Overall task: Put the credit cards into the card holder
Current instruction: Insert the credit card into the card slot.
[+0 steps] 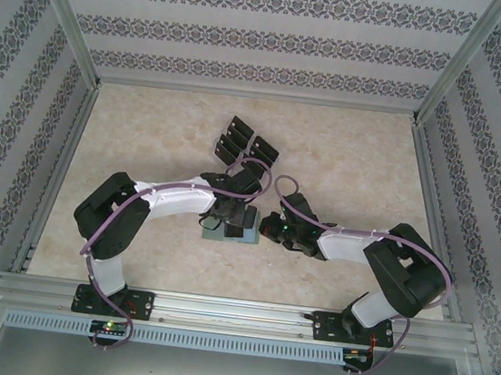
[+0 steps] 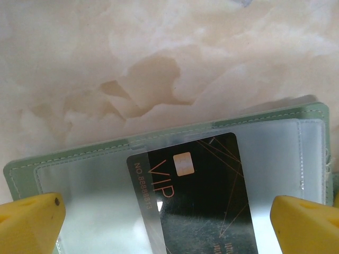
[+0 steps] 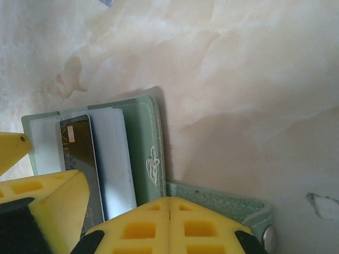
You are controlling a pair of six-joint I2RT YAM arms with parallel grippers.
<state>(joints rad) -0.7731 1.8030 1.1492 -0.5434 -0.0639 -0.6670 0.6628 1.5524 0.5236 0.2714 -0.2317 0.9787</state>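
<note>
One card [image 2: 206,185] lies in the open wallet [image 2: 275,114]. It looks partly tucked under the clear pocket and sits a bit crooked. Your left end effector [image 2: 169,225] hangs wide open over it and holds nothing. Your right end effector [image 3: 169,227] is squeezed tight by the wallet's tab side; you cannot tell if it pinches the flap. The other cards [image 1: 242,145] wait farther back on the bench [image 1: 354,164], so most of the job is left.

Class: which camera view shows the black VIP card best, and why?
Left wrist: the VIP card appears large, chip and lettering legible, on the open green wallet. Right wrist shows it narrow, lower end behind a yellow tool finger. Top external: too small to tell.
</note>
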